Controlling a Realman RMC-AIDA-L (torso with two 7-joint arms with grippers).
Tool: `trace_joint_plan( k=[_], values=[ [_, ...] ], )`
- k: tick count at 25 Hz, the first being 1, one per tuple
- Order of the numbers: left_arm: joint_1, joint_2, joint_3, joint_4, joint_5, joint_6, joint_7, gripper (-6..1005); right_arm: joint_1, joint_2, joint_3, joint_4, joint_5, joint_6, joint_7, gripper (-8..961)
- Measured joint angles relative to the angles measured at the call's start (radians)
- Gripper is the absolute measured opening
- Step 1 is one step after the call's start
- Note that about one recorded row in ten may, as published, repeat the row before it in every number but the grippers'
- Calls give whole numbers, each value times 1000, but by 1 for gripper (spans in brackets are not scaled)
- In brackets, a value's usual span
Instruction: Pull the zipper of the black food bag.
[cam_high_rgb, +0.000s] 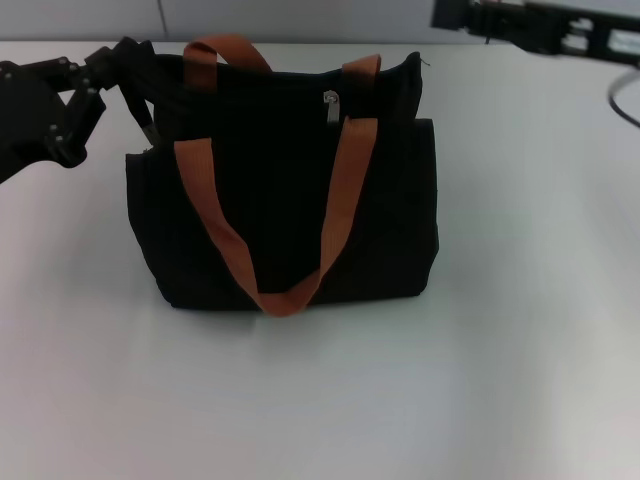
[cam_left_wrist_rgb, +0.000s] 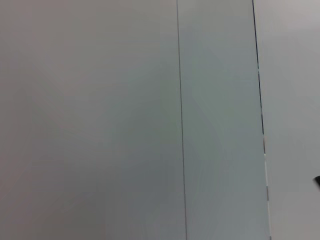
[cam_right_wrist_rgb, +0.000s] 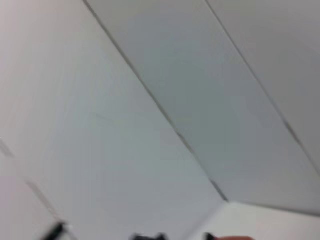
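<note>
The black food bag (cam_high_rgb: 285, 200) stands upright in the middle of the white table, with one orange-brown strap looped over its front. The zipper (cam_high_rgb: 331, 103), a small silver pull tab, hangs on the bag's top line, right of centre. My left gripper (cam_high_rgb: 138, 78) is at the bag's upper left corner, touching it. My right gripper (cam_high_rgb: 447, 13) hovers high at the right, just off the bag's upper right corner. Neither wrist view shows the bag clearly.
The white table (cam_high_rgb: 520, 330) stretches around the bag on all sides. A dark cable (cam_high_rgb: 618, 98) curves at the right edge. Both wrist views show mostly pale grey panels (cam_left_wrist_rgb: 125, 120) with thin seams.
</note>
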Motion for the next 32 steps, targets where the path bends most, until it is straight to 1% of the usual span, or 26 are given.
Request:
trace_joint_plan(
  k=[1,2,3,4,5,7,8,9,10,11,12,13,14,15,16,17,18,20,22,23,24,25,29,30,32],
  values=[
    [-2,0,2,-1,1,-2,-9,11,-3,-4,18,47,26,-48,-67,62],
    [-2,0,3,-1,3,-7,-24,11,-5,-9,35,91,45,-100,-138,101],
    [-2,0,5,-2,4,-13,-39,11,-5,-16,56,173,57,-198,-269,139],
    [-1,1,7,-2,5,-21,-56,11,-5,-16,56,173,57,-198,-269,178],
    [1,1,12,-2,6,-29,-75,11,-6,-18,60,216,56,-253,-350,216],
    [5,4,24,-2,12,-42,-109,11,-13,-21,58,267,43,-305,-456,304],
    [13,11,33,-1,35,-44,-151,11,-20,-21,55,286,30,-322,-510,352],
    [13,11,33,-1,35,-44,-151,11,-29,-20,51,298,7,-329,-558,401],
    [17,16,34,3,46,-42,-168,11,-36,-16,49,306,-16,-331,-594,449],
    [19,25,34,9,67,-35,-188,45,-41,-12,48,309,-36,-330,-620,498],
    [22,34,34,15,82,-28,-205,78,-46,-6,48,313,-61,-327,-654,531],
    [23,48,35,21,106,-18,-230,112,-53,6,49,327,-98,-321,-715,564],
    [23,69,35,29,135,-2,-265,146,-53,6,49,327,-98,-321,-715,596],
    [23,84,35,36,153,9,-288,179,-55,10,49,338,-109,-319,-741,629],
    [23,103,35,42,171,27,-315,213,-56,11,48,347,-114,-316,-758,662],
    [23,128,35,49,195,56,-344,323,-56,12,46,363,-122,-311,-782,695],
    [23,145,35,55,211,86,-360,434,-54,12,44,377,-128,-306,-803,716],
    [20,189,29,68,231,179,-382,473,-50,11,42,402,-142,-297,-836,759],
    [17,205,19,70,224,263,-384,512,-48,11,39,416,-164,-285,-862,801],
    [17,206,17,69,218,294,-378,531,-48,12,38,420,-178,-276,-870,801],
    [17,200,27,68,207,320,-352,551,-46,12,36,423,-192,-262,-874,801],
    [20,188,45,68,196,332,-320,570,-43,13,35,436,-203,-244,-886,801],
    [33,120,154,52,188,333,-183,648,-28,16,20,525,-217,-197,-984,801],
    [33,100,185,39,194,331,-145,672,-25,16,10,544,-218,-190,-1005,801],
    [32,69,233,6,220,322,-82,720,-18,16,-12,573,-218,-177,-1035,801]
  ],
)
